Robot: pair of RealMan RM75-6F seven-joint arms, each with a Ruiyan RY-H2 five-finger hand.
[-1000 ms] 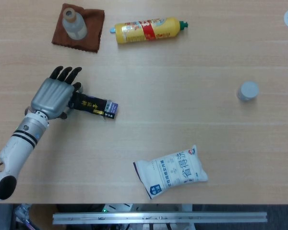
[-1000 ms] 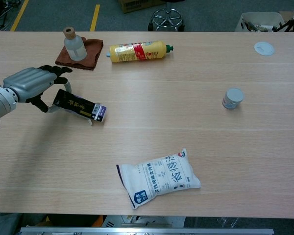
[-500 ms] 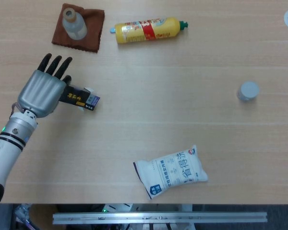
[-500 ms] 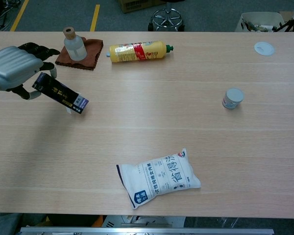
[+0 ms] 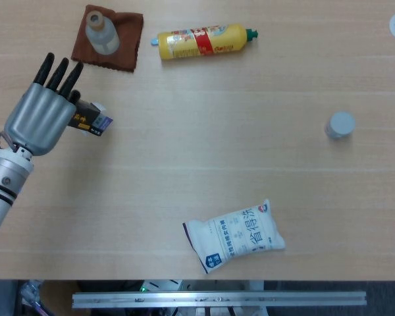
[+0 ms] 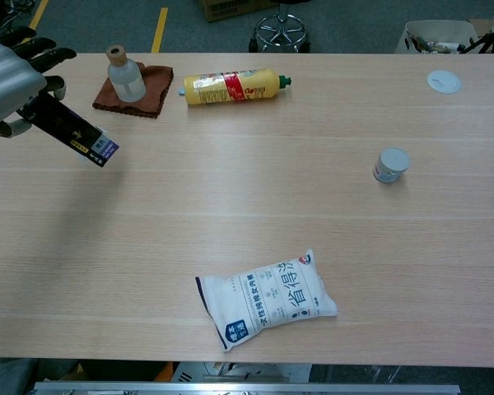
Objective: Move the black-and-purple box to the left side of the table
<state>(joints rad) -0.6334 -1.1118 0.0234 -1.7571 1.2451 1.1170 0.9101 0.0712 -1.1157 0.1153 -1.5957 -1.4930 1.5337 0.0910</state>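
Note:
My left hand [image 5: 41, 115] grips the black-and-purple box [image 5: 91, 120] at its black end. The box is lifted off the table and tilts down toward its purple end [image 6: 101, 148]. In the chest view the left hand [image 6: 10, 74] sits at the far left edge of the frame, above the table's left side, with the box [image 6: 72, 132] sticking out to the right of it. The hand covers much of the box in the head view. My right hand shows in neither view.
A small glass bottle [image 5: 101, 33] stands on a brown cloth [image 5: 122, 41] just beyond the left hand. A yellow bottle [image 5: 201, 40] lies at the back. A white pouch [image 5: 235, 235] lies near the front edge, a small grey can [image 5: 340, 124] at the right.
The left hand has lifted the box off the table and carried it left and up, toward the table's left edge. The box now tilts more steeply.

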